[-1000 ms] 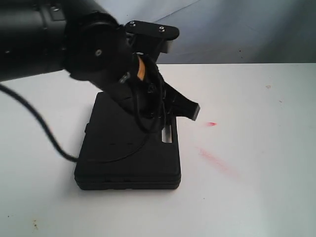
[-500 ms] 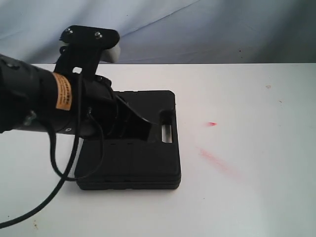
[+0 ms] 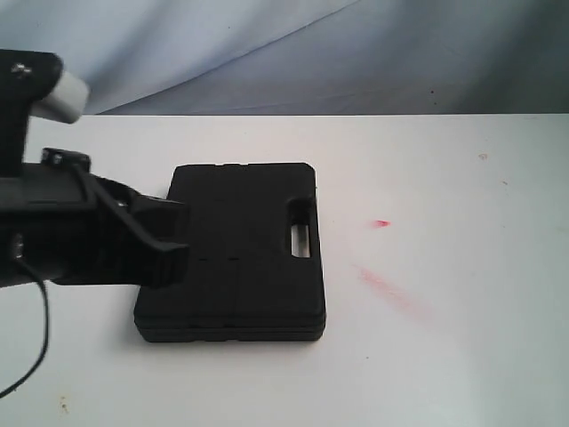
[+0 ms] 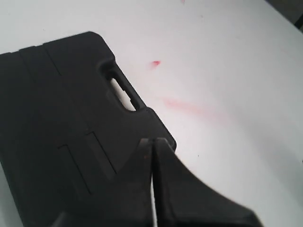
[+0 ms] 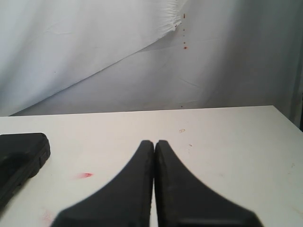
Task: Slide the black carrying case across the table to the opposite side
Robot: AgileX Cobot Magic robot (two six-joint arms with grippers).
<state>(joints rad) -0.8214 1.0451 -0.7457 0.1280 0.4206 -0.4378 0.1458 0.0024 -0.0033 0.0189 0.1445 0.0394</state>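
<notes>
The black carrying case (image 3: 240, 258) lies flat on the table (image 3: 462, 356), left of centre. Left gripper (image 4: 152, 142): fingers pressed together, over the case. Right gripper (image 5: 154, 143): fingers pressed together, over the table.

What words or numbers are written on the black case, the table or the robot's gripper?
No text can be read anywhere in these pictures.
black carrying case: plain, no letters or numbers.
table: only red smears, not writing.
left gripper: no label in view.
</notes>
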